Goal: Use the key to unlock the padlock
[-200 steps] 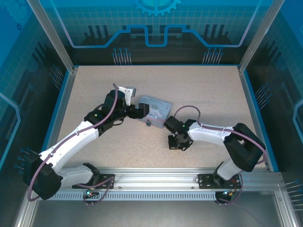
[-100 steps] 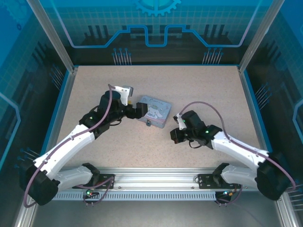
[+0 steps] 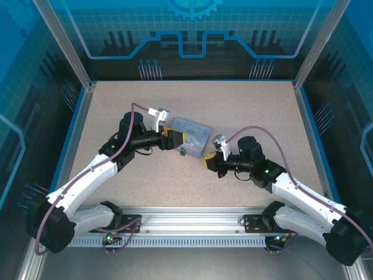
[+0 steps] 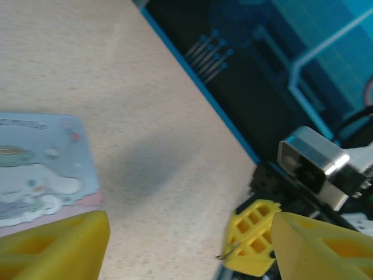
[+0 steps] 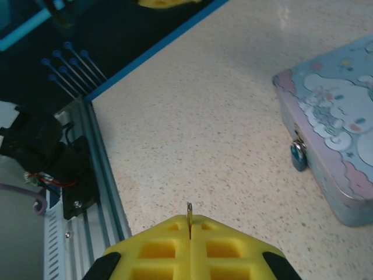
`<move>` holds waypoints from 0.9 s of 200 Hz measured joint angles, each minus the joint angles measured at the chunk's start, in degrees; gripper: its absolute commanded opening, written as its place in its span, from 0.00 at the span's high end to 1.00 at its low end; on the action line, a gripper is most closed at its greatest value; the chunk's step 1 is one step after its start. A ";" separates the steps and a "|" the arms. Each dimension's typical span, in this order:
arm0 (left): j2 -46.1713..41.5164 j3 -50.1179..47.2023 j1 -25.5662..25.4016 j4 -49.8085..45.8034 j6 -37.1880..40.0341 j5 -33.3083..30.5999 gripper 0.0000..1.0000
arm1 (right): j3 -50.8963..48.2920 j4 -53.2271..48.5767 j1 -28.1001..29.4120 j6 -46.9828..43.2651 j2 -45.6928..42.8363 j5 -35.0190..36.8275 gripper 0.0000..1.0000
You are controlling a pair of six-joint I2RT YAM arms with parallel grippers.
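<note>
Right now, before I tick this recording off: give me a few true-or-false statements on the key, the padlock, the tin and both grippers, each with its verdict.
1. The right gripper pinches the key between shut fingers. True.
2. The padlock lies loose on the table, far from the tin. False: it hangs at the tin's side wall.
3. The key sits in the padlock. False: the two are apart, with bare table between them.
4. The left gripper has its fingers apart, high above the table. True.
5. The tin's lid is up. False: it is closed.
</note>
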 measured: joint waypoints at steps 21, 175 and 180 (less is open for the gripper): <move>1.64 -0.04 -2.51 2.29 0.17 3.65 0.43 | 1.36 -0.04 0.00 -1.44 0.79 -2.21 1.00; 8.33 -0.04 -8.48 6.43 2.05 10.82 0.72 | 5.68 0.81 0.11 -3.63 3.98 -5.46 1.00; 8.44 -0.04 -8.52 6.40 2.23 10.82 0.73 | 5.70 0.79 0.11 -3.63 3.98 -5.46 0.99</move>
